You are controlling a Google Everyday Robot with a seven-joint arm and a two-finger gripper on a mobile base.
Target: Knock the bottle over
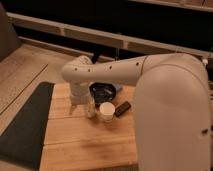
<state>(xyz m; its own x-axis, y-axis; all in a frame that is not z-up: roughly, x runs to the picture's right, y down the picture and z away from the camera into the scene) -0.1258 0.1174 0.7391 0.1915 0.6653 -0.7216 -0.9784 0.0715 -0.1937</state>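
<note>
Where the pincer [79,106] hangs, the bottle [91,108] stands just beside it.

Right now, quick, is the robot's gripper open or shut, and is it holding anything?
Gripper: partly open, holding nothing. It is low over the wooden table, beside the bottle.

The tool [80,104] hung low over the counter [75,142], just left of the bottle [90,108]. The bottle was so faint that I could not tell whether the two touched. The arm [115,70] covered the rear rim of the dark bowl [102,93], hid the counter's right side and ran off the bottom edge. A small dark thing [123,108] beside the white cup [106,111] was too indistinct to name.
</note>
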